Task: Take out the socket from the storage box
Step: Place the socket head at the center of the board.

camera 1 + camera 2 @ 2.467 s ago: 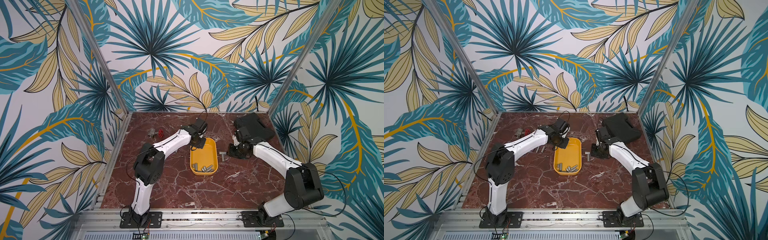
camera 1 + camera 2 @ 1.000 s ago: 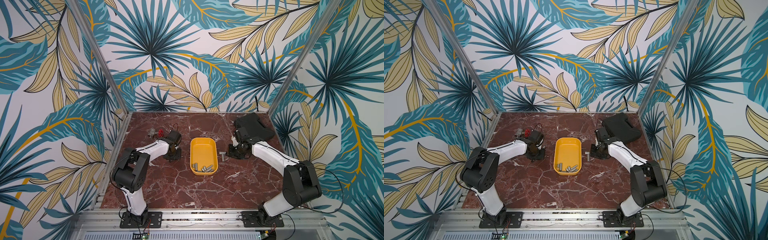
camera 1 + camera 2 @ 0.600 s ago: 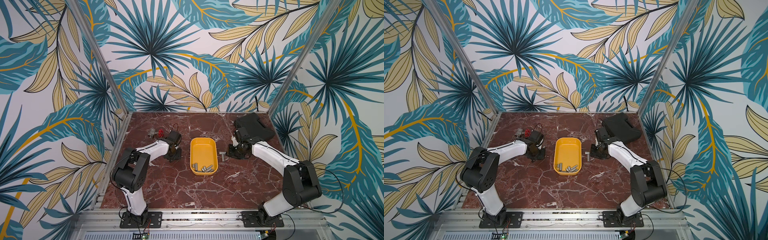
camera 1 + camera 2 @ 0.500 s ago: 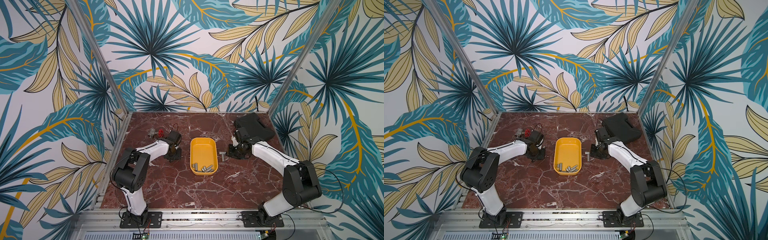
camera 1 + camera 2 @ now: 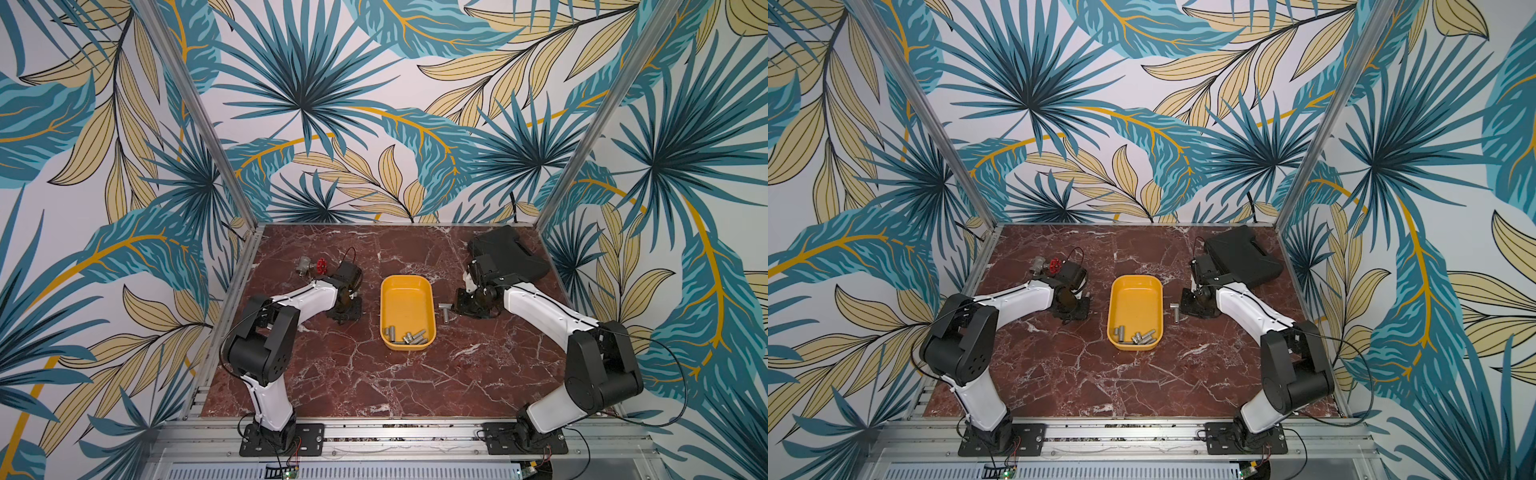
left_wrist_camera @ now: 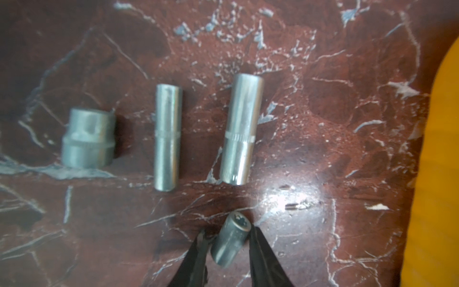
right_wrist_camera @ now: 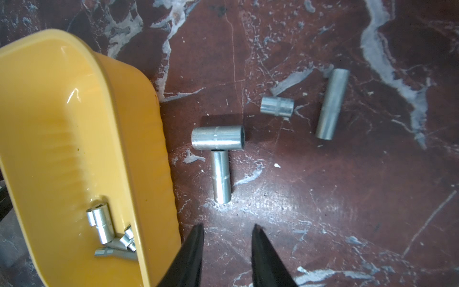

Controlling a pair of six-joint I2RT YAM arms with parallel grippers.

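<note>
The yellow storage box [image 5: 407,279] [image 5: 1136,281] sits mid-table, with several sockets [image 5: 407,337] [image 7: 104,225] heaped at its near end. My left gripper [image 5: 343,311] [image 6: 227,232] points down at the marble left of the box. Its jaws are slightly open around a short socket [image 6: 231,238], which lies tilted between them, with a gap on one side. Three more sockets [image 6: 167,138] lie in a row beyond it. My right gripper [image 5: 465,305] [image 7: 227,227] stands open and empty just right of the box wall [image 7: 139,139]. Several sockets [image 7: 218,137] lie ahead of it.
A flat black case [image 5: 507,253] lies at the back right, behind my right arm. A metal valve with a red handle [image 5: 309,266] sits at the back left. Patterned walls and metal posts close in the table's left, right and back sides.
My left arm swung from over the storage box to the marble on its left. In the last second its jaws parted around the short socket. My right arm stayed still.
</note>
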